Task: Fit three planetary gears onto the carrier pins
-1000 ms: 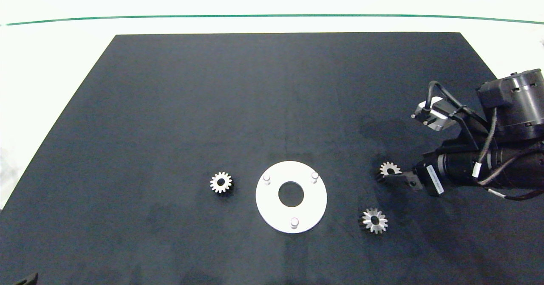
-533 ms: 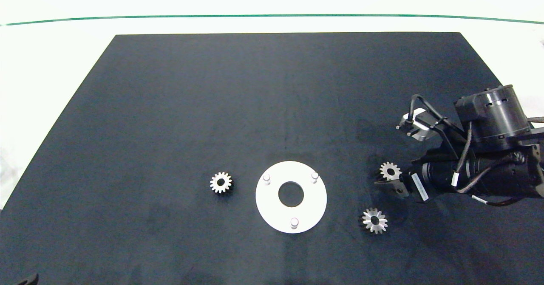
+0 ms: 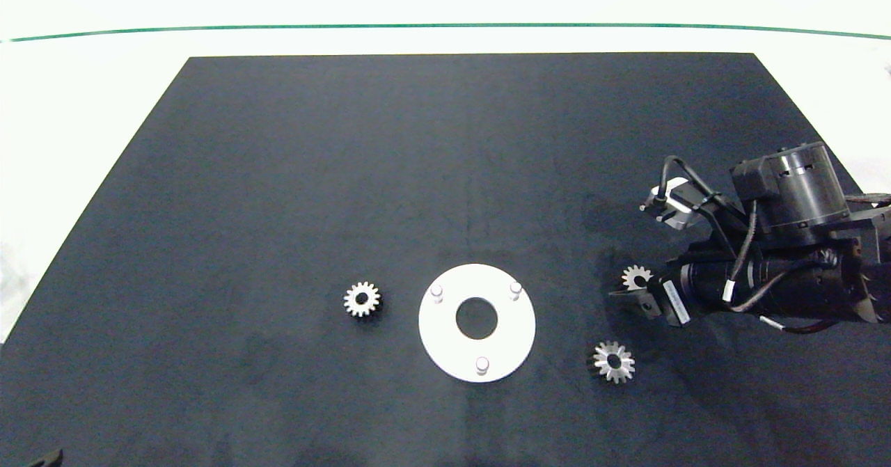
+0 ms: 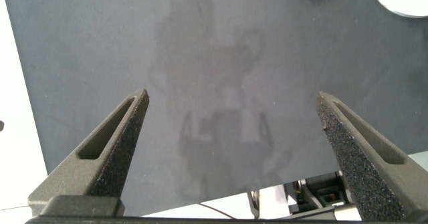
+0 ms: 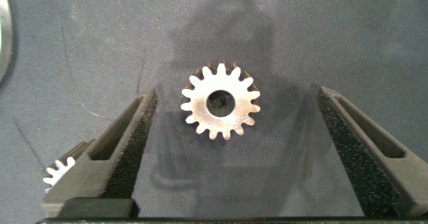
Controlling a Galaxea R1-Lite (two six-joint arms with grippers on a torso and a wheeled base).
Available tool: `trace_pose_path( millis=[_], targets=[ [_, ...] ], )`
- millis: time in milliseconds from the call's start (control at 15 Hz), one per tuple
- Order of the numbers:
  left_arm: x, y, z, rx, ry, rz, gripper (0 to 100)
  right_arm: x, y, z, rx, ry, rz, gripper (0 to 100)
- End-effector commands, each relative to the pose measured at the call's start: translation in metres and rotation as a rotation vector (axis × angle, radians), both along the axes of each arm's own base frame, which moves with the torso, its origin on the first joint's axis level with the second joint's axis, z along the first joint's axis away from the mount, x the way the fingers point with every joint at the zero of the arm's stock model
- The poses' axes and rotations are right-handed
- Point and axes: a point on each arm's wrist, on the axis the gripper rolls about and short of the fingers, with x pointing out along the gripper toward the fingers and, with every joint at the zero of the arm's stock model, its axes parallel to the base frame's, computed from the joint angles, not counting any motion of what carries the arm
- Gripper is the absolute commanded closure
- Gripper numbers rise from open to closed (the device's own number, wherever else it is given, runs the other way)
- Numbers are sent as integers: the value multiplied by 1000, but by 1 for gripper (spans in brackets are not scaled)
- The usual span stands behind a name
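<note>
On black mat, gear lies between right gripper's spread fingers.

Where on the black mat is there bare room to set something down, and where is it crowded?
The mat is bare across its whole far half and left of the left gear. Crowded: the near right, where the right gripper, open, straddles a gear beside the white disc and another gear.

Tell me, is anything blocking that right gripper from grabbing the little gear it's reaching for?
Nothing visible does. The right gripper is open, with the gear lying flat on the black mat between its fingers and only bare mat in the gaps. The other two gears and the white disc sit apart from it.
</note>
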Motion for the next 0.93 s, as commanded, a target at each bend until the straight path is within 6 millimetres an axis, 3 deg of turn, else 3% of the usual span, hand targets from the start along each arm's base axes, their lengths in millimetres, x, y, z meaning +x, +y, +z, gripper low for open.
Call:
trace_pose_path(
  millis=[67,933],
  targets=[
    [-1,0,0,0,0,0,0,0,0,-1,-5,4,0,10],
    [-2,0,-2,1,2,-2,0,4,2,-3,8,-12,4,37]
  ],
)
